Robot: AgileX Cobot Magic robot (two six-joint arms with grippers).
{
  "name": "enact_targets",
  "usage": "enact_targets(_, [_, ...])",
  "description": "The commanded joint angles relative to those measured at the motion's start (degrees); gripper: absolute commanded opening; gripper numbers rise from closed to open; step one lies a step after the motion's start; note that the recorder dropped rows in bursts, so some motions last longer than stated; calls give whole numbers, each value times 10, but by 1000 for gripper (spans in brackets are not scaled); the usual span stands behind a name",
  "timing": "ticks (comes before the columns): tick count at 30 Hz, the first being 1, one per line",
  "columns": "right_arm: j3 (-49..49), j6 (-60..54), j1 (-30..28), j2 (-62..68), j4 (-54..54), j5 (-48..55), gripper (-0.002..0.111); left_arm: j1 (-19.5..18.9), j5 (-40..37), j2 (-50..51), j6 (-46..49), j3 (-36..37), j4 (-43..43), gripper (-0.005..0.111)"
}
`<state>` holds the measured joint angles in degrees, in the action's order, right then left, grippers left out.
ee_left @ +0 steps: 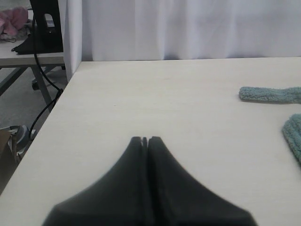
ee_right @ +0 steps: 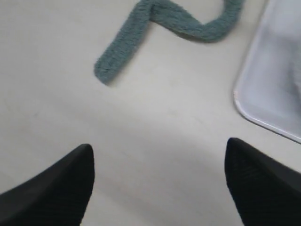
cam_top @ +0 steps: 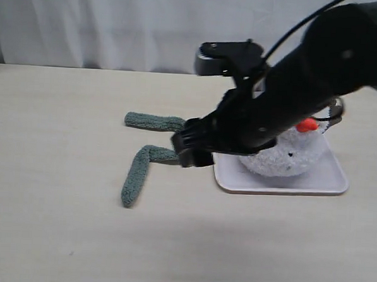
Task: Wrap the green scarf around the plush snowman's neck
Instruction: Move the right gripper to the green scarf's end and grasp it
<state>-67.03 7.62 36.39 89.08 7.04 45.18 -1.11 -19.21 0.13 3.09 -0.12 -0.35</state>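
1. Closest to the lens: black bulk of the right arm (cam_top: 331, 66), filling the upper right of the exterior view and hiding much of the snowman (cam_top: 289, 156).
2. At frame centre, just left of the tray (cam_top: 281, 185), right gripper (cam_top: 189, 147) above the table (cam_top: 57, 235). Jaws spread wide and holding nothing, with only bare tabletop between the fingers (ee_right: 61, 188) in the wrist view.
3. Outside the exterior frame, left gripper (ee_left: 145, 139) pressed closed and empty over bare table.
4. Flat on the table at centre-left, scarf (cam_top: 136, 173) bent into a loose zigzag. One end points to the lower left, another stretch runs left higher up, and the middle is hidden behind the gripper. Not yet on the snowman.
5. Right of centre, snowman on the tray, orange nose (cam_top: 307, 124) showing past the arm. Upright or lying: cannot tell.
6. Step in hand, by the look of it: picking up the scarf.
   - Aim near one end, not at the bend.
   - Straddle the strip crosswise and come right down to the tabletop before closing, since fuzzy knit probably slips from a shallow pinch.
   - Lift clear of the tray rim before carrying toward the neck.
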Motion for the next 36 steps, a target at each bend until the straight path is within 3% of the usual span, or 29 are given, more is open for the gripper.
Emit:
enact_targets(1, [-54, 37, 52, 90, -21, -51, 72, 5, 6, -1, -3, 1, -4, 0])
enact_targets(19, [-265, 92, 58, 381, -15, -88, 72, 5, 6, -1, -3, 1, -4, 0])
enact_targets(32, [-303, 124, 58, 443, -43, -92, 71, 5, 6, -1, -3, 1, -4, 0])
enact_targets(36, [-303, 131, 58, 447, -61, -63, 61, 5, 6, -1, -3, 1, -4, 0])
